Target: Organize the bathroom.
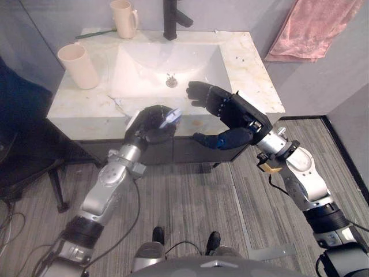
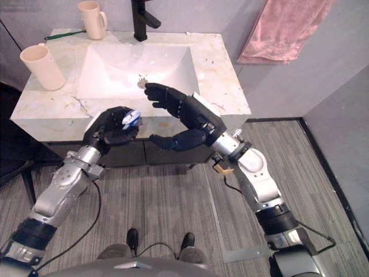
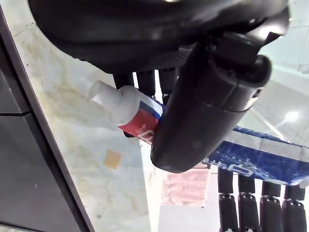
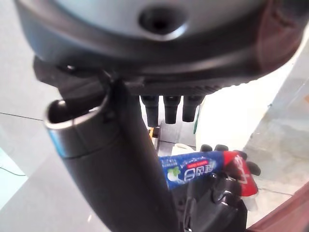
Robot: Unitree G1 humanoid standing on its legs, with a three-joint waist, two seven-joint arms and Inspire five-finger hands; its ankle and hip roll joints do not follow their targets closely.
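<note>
A: What's nearest us, at the counter's front edge?

B: The left hand (image 1: 151, 124), fingers and thumb curled round a blue, red and white toothpaste tube with a white cap (image 3: 126, 107). It's held just above the front strip of the white marble vanity top (image 1: 253, 86), cap end poking out past the fingers.

A: And the right hand (image 1: 228, 118)?

B: Just beside it, to the robot's right, w/ nothing in it. Fingers straight and loose, reaching toward the basin; thumb spread low along the cabinet front. Not touching the tube, far as I can see.

A: Further in?

B: White rectangular sink basin (image 1: 144, 78), metal drain (image 1: 171, 81) in the middle. The right fingertips hang over its front rim, near the drain.

A: Left side of the counter?

B: Tall cream plastic cup (image 1: 79, 65), upright, by the basin's left edge. At the back-left corner, a cream mug with a handle (image 1: 124, 18), and a thin green toothbrush (image 1: 95, 34) lying flat next to it.

A: Back wall?

B: Black faucet (image 1: 173, 18) behind the basin. Pink towel (image 1: 314, 29) hanging on the wall off to the right, well apart from the counter items.
</note>
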